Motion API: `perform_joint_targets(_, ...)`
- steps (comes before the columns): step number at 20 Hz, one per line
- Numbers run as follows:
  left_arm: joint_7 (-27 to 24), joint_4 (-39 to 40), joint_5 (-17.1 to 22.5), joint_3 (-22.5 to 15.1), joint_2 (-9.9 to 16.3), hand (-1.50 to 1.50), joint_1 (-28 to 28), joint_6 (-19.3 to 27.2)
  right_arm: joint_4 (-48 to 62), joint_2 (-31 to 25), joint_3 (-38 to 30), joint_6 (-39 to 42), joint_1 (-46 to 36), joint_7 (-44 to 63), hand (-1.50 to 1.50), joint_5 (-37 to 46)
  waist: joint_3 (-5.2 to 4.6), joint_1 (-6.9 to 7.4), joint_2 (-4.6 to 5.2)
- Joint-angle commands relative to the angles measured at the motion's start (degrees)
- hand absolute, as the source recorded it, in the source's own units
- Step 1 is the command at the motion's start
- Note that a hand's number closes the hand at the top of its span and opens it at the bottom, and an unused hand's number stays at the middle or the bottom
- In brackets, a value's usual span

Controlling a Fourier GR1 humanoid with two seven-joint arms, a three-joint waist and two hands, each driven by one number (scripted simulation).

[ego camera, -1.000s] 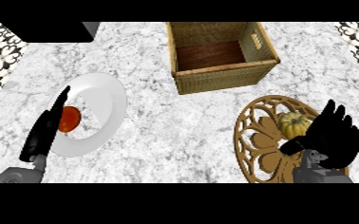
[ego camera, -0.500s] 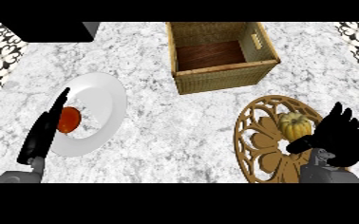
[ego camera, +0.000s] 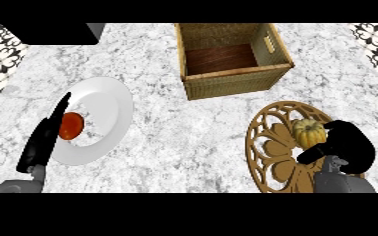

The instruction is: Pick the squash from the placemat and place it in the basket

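A small yellow-orange squash (ego camera: 308, 132) lies on the round, cut-out wooden placemat (ego camera: 277, 145) at the lower right. My right hand (ego camera: 348, 145) is just right of the squash, fingers curled, its thumb reaching under the squash's near side; whether it grips the squash I cannot tell. The square wicker basket (ego camera: 193, 80) with a wooden floor stands at the top centre, nothing inside. My left hand (ego camera: 44, 137) rests with straight fingers at the lower left.
A white plate (ego camera: 107, 110) sits at the left with a red tomato (ego camera: 71, 125) on it, right beside my left hand. A dark block (ego camera: 52, 32) fills the top left corner. Marble counter spreads between plate, basket and placemat.
My right hand has curled its fingers and drawn in closer to the squash's right side. The squash, basket, plate and left hand have not moved.
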Motion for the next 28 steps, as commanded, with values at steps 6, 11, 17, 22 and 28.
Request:
perform_joint_targets(6, 0.3, -2.1, -1.1, -0.5, -1.7, 0.0, 3.8, -1.6, 8.7, -0.6, -0.7, -3.2, -3.4, -6.4, 1.5, -7.2, 0.06, 0.57, 0.8)
perform_joint_targets(11, -0.9, 1.4, -1.0, 0.4, -3.5, 0.0, 2.5, -1.4, 9.6, -1.1, 3.1, -4.5, -2.0, -7.7, 1.5, -4.2, 0.02, 0.28, 0.84)
perform_joint_targets(17, 4.6, -3.7, -3.5, -1.7, -5.3, 0.0, 2.2, -0.2, 6.7, -5.4, 6.5, -4.4, -3.4, -9.5, 1.5, 1.0, 0.04, 0.29, 0.66)
perform_joint_targets(22, 1.0, 0.4, -1.5, 0.8, -3.2, 0.0, 1.5, -2.5, 3.7, -14.3, 12.4, 2.8, -4.4, -33.2, 1.5, -6.8, 0.04, 0.21, 0.76)
perform_joint_targets(28, 0.6, 0.8, -3.0, 0.7, -4.9, 0.0, 2.3, -1.0, -5.2, -21.1, 5.5, 3.2, -8.2, -40.3, 1.5, -12.8, 0.0, -0.46, 0.65)
